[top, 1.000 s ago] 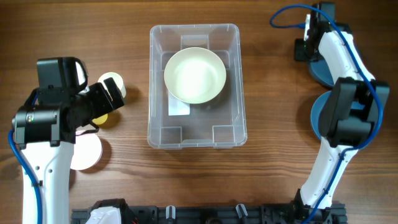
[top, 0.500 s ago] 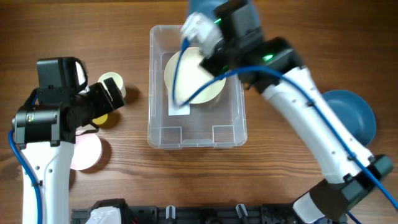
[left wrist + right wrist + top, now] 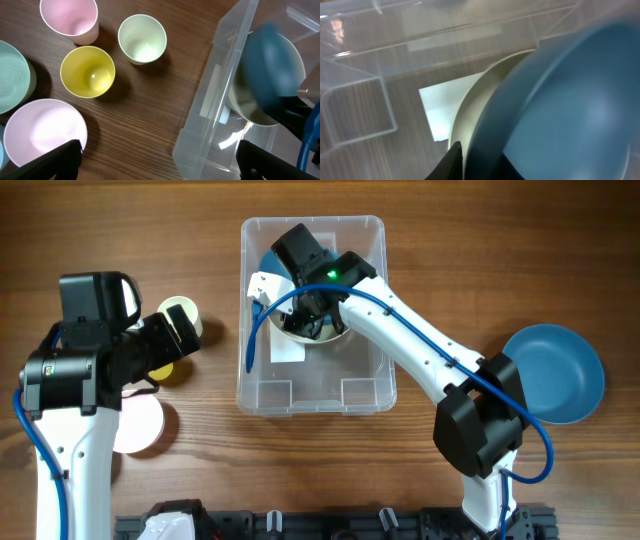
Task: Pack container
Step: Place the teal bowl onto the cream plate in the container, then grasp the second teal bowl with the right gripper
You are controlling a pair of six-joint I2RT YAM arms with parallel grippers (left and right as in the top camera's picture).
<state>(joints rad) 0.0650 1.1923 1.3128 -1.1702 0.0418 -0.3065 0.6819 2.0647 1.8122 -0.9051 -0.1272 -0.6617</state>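
Status: part-packed. Cream bowl [image 3: 470,100] in container [image 3: 310,222], its 12 o'clock half. My R pincer [image 3: 303,318] letting go of rim of blue bowl [image 3: 272,70], tilted over cream bowl, not yet nested. My L pincer [image 3: 157,147] wide, empty. Left to pack, est.: 2nd blue bowl [image 3: 553,373] at container's 3 o'clock; cream cup [image 3: 142,37], yellow cup [image 3: 87,72], pink cup [image 3: 70,17], pink bowl [image 3: 42,132], green bowl [image 3: 10,75] at 9 o'clock. Container: table ctr, clear rect. plastic, rounded corners, white label [image 3: 440,107] on base.
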